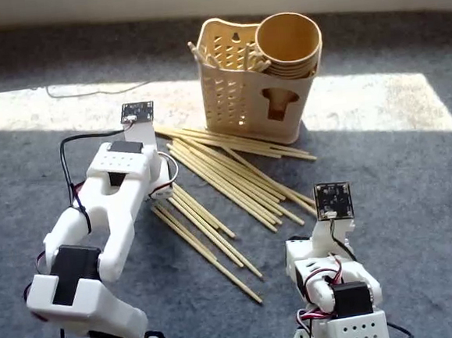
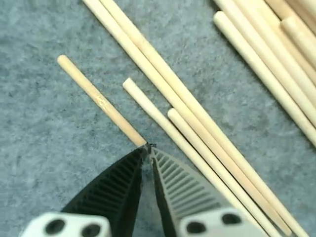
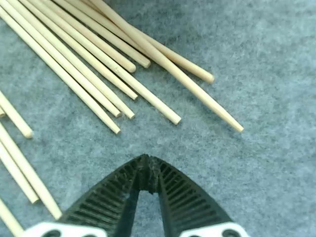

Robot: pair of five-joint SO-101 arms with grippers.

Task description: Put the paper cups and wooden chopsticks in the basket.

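A cream plastic basket (image 1: pixel 232 98) stands at the back with a stack of paper cups (image 1: pixel 288 40) inside it and a few chopstick ends (image 1: pixel 237 57) poking up beside them. Many wooden chopsticks (image 1: pixel 227 177) lie fanned across the grey carpet in front of it. My left gripper (image 2: pixel 148 147) is shut, low over the carpet, tips touching the end of one darker chopstick (image 2: pixel 101 101); whether that stick is pinched I cannot see. More chopsticks (image 2: pixel 197 118) lie beside it. My right gripper (image 3: pixel 147 162) is shut over bare carpet, short of a chopstick bundle (image 3: pixel 98 69).
The left arm (image 1: pixel 114 193) stretches forward over the left end of the chopstick pile. The right arm (image 1: pixel 332 278) stays folded near the front. A sunlit strip (image 1: pixel 377 102) crosses the carpet behind the pile, with a thin cable (image 1: pixel 79 92) at the back left.
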